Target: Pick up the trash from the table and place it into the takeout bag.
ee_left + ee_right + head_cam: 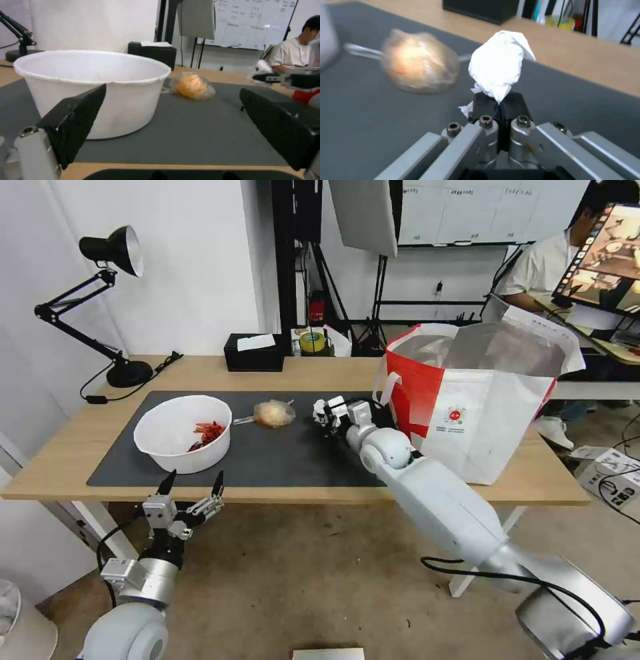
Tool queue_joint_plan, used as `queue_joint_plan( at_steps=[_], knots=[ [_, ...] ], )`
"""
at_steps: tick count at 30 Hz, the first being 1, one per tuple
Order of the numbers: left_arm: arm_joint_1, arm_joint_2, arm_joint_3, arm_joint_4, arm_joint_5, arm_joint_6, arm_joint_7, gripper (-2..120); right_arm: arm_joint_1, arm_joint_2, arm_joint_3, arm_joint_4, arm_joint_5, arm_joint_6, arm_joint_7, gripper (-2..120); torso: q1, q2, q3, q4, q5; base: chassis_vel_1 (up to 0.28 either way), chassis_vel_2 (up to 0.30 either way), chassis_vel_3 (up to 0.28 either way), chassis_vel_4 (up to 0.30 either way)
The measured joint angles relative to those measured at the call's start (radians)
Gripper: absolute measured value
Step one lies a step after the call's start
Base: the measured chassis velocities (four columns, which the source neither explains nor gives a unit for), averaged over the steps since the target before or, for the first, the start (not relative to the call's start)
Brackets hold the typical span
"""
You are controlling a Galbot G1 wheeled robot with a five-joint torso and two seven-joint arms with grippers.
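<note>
The right wrist view shows something the head view makes hard to see: the right gripper (499, 105) has its two black fingers pinched tight on a crumpled white tissue (500, 65), which sticks up out of them. In the head view the right gripper (325, 415) is over the dark grey mat (280, 460), between the bun in its clear bag (273, 413) and the takeout bag (480, 400). The left wrist view looks low across the mat and shows the white bowl (100, 90) from the side, so you cannot see into it there. The head view looks down into the white bowl (183, 433) and shows red crayfish shells (208, 433) lying in it. The left gripper (192, 488) is at the near edge of the table (333, 370), just in front of the bowl, with its fingers spread wide and nothing in them. The takeout bag stands open on the right end of the table, white and red with a shiny silver inside. At the back of the table sit a black tissue box (253, 352) and a black desk lamp (100, 307). The bun bag lies on the mat near the bowl.
</note>
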Motion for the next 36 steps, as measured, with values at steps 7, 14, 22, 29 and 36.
queue_joint_plan(
  at_steps=[7, 14, 22, 29, 36],
  knots=[
    [0.005, -0.006, -0.003, -0.012, 0.003, 0.0, 0.0, 100, -0.207, -0.097, 0.074, 0.271, -0.084, 0.126, 0.059, 0, 0.0, 0.0, 0.0, -0.0001, 0.0002, 0.0, 0.0, 0.0, 0.0],
    [0.021, -0.018, -0.008, -0.025, 0.019, 0.0, 0.0, 100, -0.332, -0.174, 0.167, 0.441, -0.116, 0.226, 0.131, 0, 0.0, 0.0, 0.0, -0.0001, 0.0001, 0.0, 0.0, 0.0, 0.0],
    [0.034, -0.028, -0.015, -0.026, 0.04, -0.001, 0.001, 100, -0.344, -0.265, 0.285, 0.543, -0.121, 0.28, 0.179, 0, 0.0, 0.0, 0.0, -0.0001, 0.0002, 0.0, 0.0, 0.0, 0.0],
    [0.055, -0.035, -0.02, -0.02, 0.059, -0.004, 0.007, 100, -0.299, -0.339, 0.379, 0.559, -0.045, 0.27, 0.202, 0, 0.0, 0.0, 0.0, 0.0001, 0.0, 0.0, 0.0, 0.0, 0.0],
    [0.056, -0.035, -0.015, -0.024, 0.06, -0.004, 0.007, 100, -0.233, -0.414, 0.424, 0.558, 0.2, 0.099, 0.317, 0, 0.0, 0.0, 0.0, 0.0, 0.0001, 0.0, 0.0, 0.0, 0.0]
  ],
)
